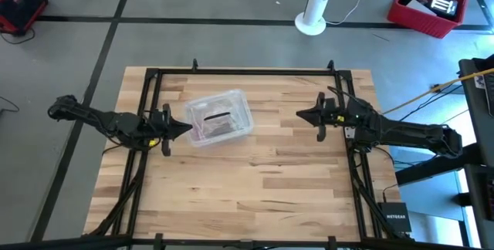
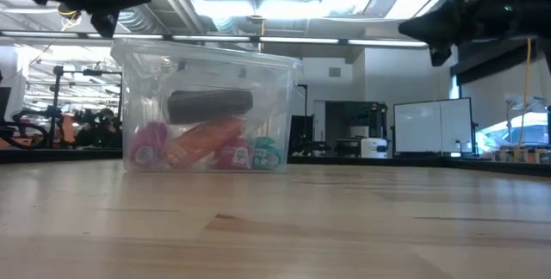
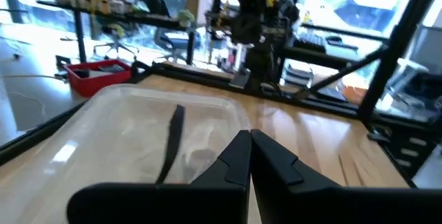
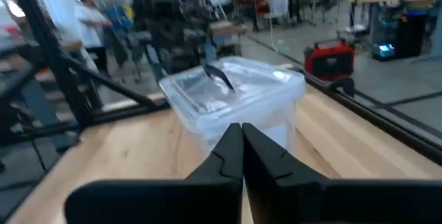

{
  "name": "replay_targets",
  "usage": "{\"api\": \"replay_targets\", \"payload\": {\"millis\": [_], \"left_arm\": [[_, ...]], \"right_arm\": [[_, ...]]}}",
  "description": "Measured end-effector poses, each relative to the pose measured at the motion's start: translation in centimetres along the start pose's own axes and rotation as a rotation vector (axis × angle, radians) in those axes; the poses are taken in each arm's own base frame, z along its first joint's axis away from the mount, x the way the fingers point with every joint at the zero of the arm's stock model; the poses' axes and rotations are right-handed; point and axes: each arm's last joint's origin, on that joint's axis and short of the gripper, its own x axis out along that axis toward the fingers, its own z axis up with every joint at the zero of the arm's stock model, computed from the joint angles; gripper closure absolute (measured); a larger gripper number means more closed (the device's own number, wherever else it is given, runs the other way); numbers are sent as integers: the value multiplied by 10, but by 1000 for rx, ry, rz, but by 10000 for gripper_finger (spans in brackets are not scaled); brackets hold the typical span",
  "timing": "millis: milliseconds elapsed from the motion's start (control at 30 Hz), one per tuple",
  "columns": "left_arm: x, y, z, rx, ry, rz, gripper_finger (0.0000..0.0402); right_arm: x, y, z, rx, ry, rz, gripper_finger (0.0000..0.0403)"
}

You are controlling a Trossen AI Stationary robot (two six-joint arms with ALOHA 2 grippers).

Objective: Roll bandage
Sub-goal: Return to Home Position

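Observation:
No bandage strip lies in view on the table. A clear plastic box (image 1: pixel 220 117) stands on its base left of the table's middle. The low view shows pink, orange and green rolls and a dark roll inside the box (image 2: pixel 207 107). My left gripper (image 1: pixel 185 129) hovers shut and holding nothing just left of the box, pointing level at it; the left wrist view looks past the gripper (image 3: pixel 250 137) over the box lid (image 3: pixel 138 127). My right gripper (image 1: pixel 302 115) is shut with nothing in it, well to the box's right, pointing level toward the box (image 4: pixel 235 92).
Black frame rails (image 1: pixel 247 71) run along the table's far, left and right edges. Bare wood (image 1: pixel 247 188) stretches in front of the box to the near edge. A dark network box (image 1: pixel 395 219) sits at the near right corner.

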Motion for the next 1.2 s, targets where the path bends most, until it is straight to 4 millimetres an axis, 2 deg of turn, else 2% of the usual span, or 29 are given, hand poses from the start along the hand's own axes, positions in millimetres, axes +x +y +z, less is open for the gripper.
{"api": "replay_targets", "payload": {"millis": [167,367,533,700,833,1200], "left_arm": [[-4,7,-23,-16,0,24,400],[-15,15,-32,-26,-105,-12,401],[-24,21,-36,-3,-175,-31,401],[-20,21,-51,17,-145,-12,401],[-17,22,-60,10,-151,-16,401],[-16,22,-63,37,-130,-10,401]], "right_arm": [[-9,0,-23,44,-55,87,395],[-18,-2,-46,58,-83,86,399],[-22,-3,-48,69,-83,31,398],[-27,-7,-51,98,-81,-117,398],[-31,-6,-52,116,-79,-117,398],[-40,-4,-54,140,-89,-95,398]]}}
